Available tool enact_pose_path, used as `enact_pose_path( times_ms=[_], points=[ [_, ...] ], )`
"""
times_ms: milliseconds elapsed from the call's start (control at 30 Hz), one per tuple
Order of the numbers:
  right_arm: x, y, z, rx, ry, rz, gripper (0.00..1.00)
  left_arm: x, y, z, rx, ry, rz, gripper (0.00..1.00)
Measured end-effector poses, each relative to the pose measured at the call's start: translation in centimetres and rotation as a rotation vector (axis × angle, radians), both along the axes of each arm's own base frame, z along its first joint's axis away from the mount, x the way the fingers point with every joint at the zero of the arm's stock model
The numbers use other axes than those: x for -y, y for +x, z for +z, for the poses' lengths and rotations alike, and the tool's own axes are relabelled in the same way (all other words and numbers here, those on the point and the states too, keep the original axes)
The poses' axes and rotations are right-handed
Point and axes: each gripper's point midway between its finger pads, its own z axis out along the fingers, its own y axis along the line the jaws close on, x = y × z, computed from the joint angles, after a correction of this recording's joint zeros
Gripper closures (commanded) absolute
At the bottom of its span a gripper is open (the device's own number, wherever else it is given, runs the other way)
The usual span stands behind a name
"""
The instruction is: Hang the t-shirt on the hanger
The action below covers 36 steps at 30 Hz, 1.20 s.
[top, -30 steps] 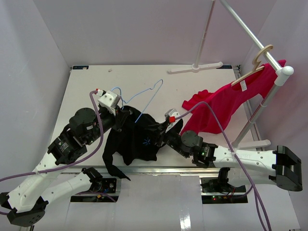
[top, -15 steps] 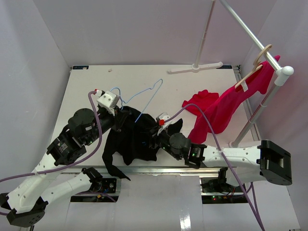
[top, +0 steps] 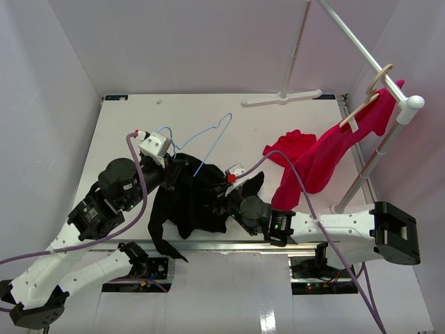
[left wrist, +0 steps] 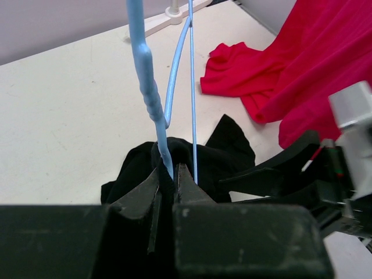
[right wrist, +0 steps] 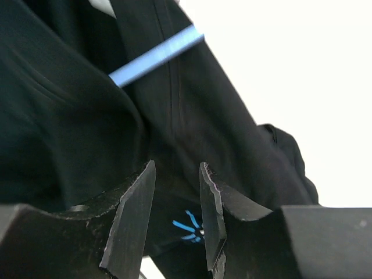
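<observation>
The left gripper [left wrist: 168, 172] is clamped on the blue wire of the hanger [left wrist: 145, 70], right where the wire goes down into the t-shirt [left wrist: 224, 152]. The right gripper [right wrist: 177, 166] has its jaws a little apart with nothing between them; it hovers just in front of the black cloth, and 1 blue wire crosses the folds beyond it.

The t-shirt [top: 188, 203] hangs bunched from the left gripper above the near part of the desk [top: 125, 125], left of the middle. The hanger [top: 217, 138] slants up out of it toward the far edge, so most of its frame is bare. How far the buried end reaches inside the cloth is hidden.

The step in hand looks like threading: 1 arm steadies the hanger while the other goes for the cloth. The next move calls for the right gripper to pinch a single layer by the neck opening, not the whole bunch, and draw it along the wire while the left holds firm.
</observation>
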Motion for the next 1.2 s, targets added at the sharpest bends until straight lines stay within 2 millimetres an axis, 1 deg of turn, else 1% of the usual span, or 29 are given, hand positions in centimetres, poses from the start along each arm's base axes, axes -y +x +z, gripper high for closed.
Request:
enact_pose_path(
  times_ms=[200,333,567,833,1200],
  points=[
    [0.0,-0.6,3.6,0.039,0.052,0.002,0.64,-0.5,0.5,-0.7,-0.005,0.016,0.037,1.00],
    [-0.5,-0.5,4.4,0.048,0.058,0.004,0.65,-0.5,0.5,-0.6,-0.006,0.013,0.041,1.00],
    [-1.0,-0.7,3.6,0.036,0.043,0.019,0.73,-0.5,0.5,-0.6,-0.008,0.009,0.042,1.00],
    [-1.7,-1.2,3.0,0.014,0.046,0.052,0.71,-0.5,0.5,-0.6,-0.008,0.008,0.040,1.00],
    [-2.5,-1.3,0.4,-0.028,0.002,0.056,0.66,-0.4,0.5,-0.7,-0.010,0.011,0.039,1.00]
  ],
)
